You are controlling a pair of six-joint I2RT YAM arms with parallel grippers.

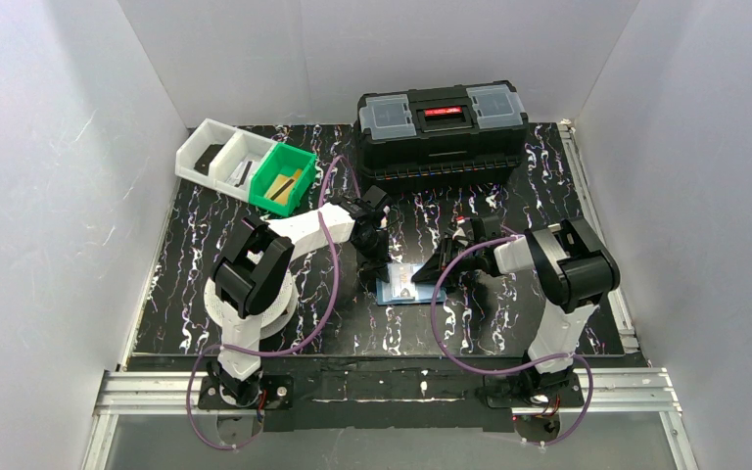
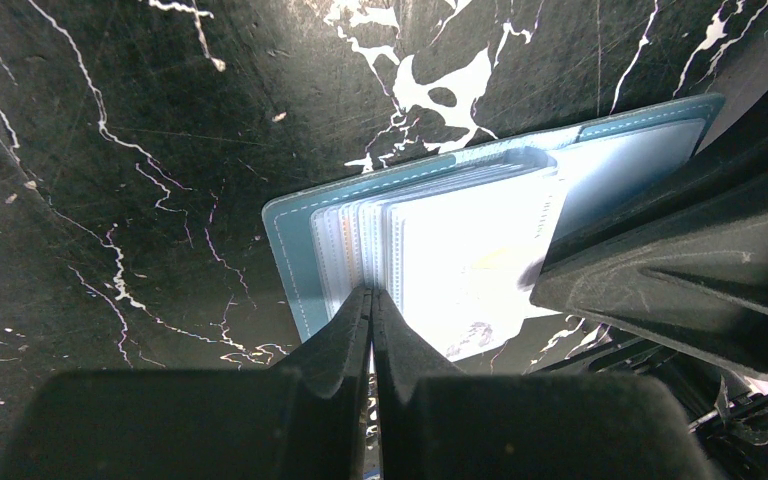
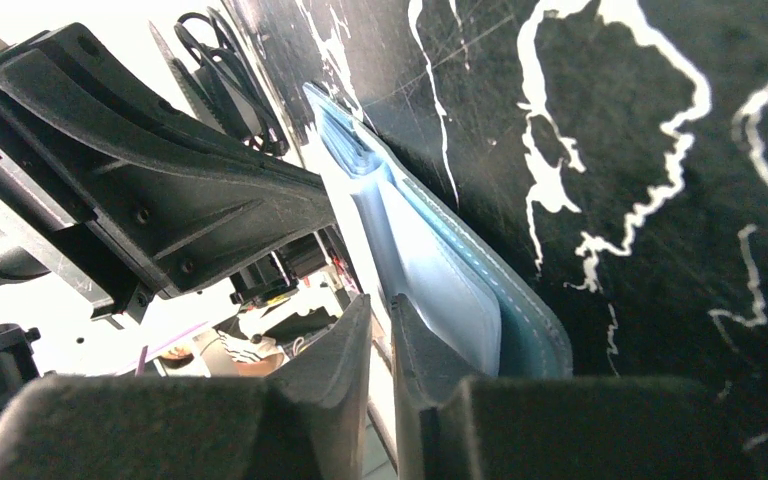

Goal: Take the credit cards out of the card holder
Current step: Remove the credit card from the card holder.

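The blue card holder (image 1: 399,290) lies open on the black marbled table between my two grippers. In the left wrist view its blue cover (image 2: 295,250) holds a fan of clear sleeves (image 2: 460,260), the top one glaring white; I cannot make out a separate credit card. My left gripper (image 1: 370,262) is shut, its tips (image 2: 371,292) meeting at the sleeves' near edge. My right gripper (image 1: 443,266) reaches over the middle of the holder. Its jaws (image 3: 380,305) are almost closed on a thin pale leaf; I cannot tell whether it is a sleeve or a card.
A large black toolbox (image 1: 441,132) stands at the back. A green bin (image 1: 284,179) with tan pieces in it and two white bins (image 1: 217,155) stand at the back left. White walls close in the table (image 1: 509,323) on three sides.
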